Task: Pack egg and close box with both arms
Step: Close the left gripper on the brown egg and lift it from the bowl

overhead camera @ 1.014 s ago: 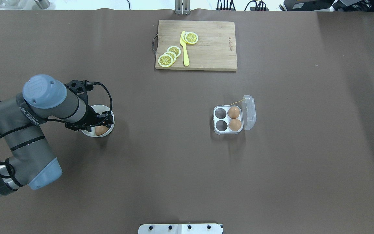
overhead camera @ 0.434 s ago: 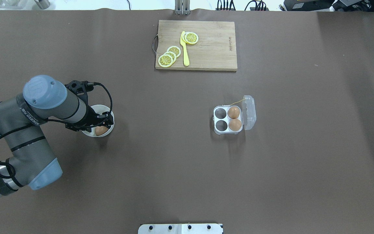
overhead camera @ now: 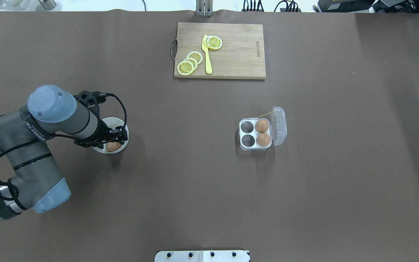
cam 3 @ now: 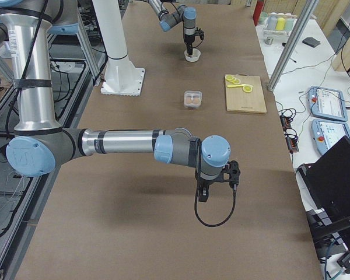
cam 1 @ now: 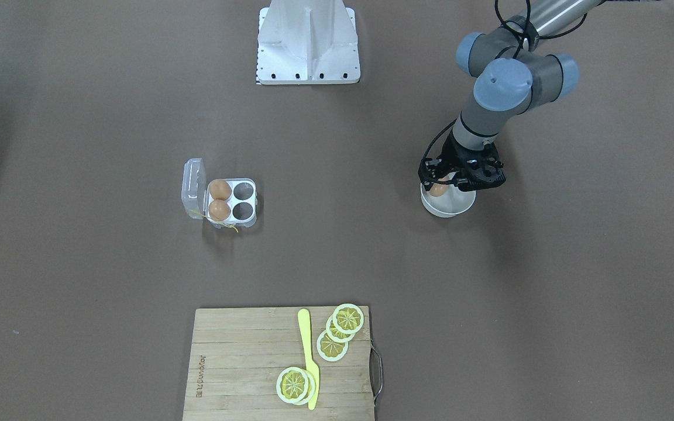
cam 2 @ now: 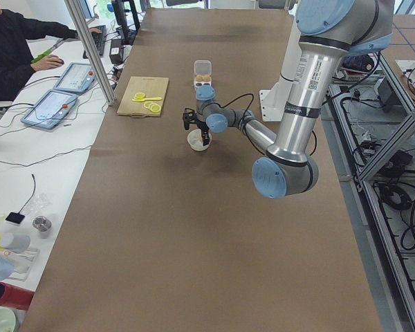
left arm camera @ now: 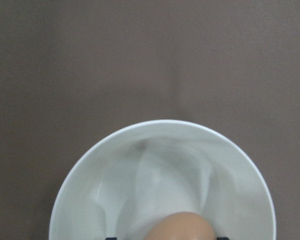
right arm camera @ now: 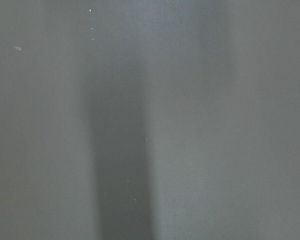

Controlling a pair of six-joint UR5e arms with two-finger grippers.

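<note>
A white bowl [overhead camera: 120,148] stands at the table's left, and a tan egg [overhead camera: 114,146] is in it. My left gripper [overhead camera: 114,140] reaches down into the bowl with a finger on each side of the egg and is only starting to close. In the left wrist view the egg [left arm camera: 177,226] sits low between the fingertips inside the bowl. The box [overhead camera: 255,134] lies open at mid-right, lid [overhead camera: 279,125] flipped right, with two eggs [overhead camera: 262,133] in its right cells and the left cells empty. My right gripper [cam 3: 217,185] hangs over bare table far from the box. I cannot tell whether it is open or shut.
A wooden cutting board [overhead camera: 238,51] with lemon slices [overhead camera: 189,62] and a yellow knife [overhead camera: 207,54] lies at the far edge. The white robot base [cam 1: 308,41] is at the near side. An operator [cam 2: 14,41] sits beside the table.
The left arm has shifted very slightly. The gripper stays in the bowl around the egg. The box has not moved.
</note>
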